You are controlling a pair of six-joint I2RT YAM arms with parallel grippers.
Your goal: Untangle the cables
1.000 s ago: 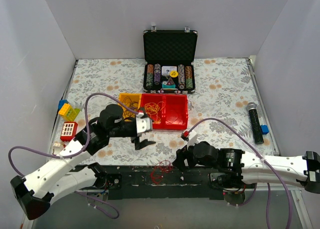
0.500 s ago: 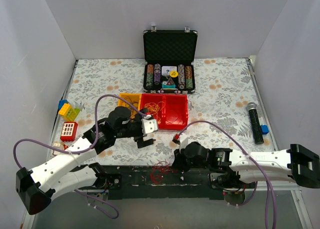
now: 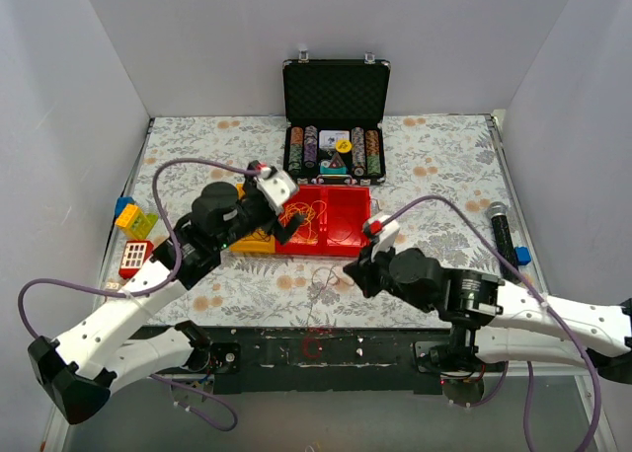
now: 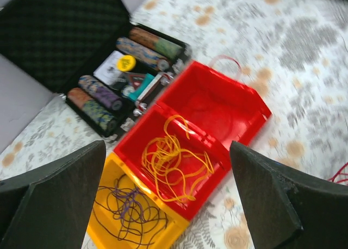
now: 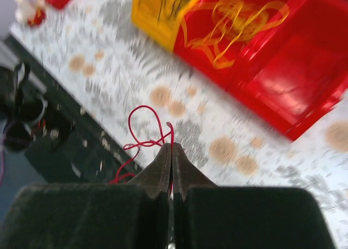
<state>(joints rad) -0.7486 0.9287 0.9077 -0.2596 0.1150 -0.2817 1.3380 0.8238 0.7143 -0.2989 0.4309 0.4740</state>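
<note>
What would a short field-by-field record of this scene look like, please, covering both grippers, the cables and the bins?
left gripper: open, hovering above the bins
right gripper: shut on red cable, which trails toward the near table edge
yellow bin: holds dark cables
red bin: yellow-orange cables in the compartment beside the yellow bin; a thin red cable in the other compartment
far side: open poker chip case

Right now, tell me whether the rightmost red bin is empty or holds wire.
Holds wire: the rightmost red bin shows a thin red wire in the left wrist view, while the middle red bin holds yellow-orange wire.
</note>
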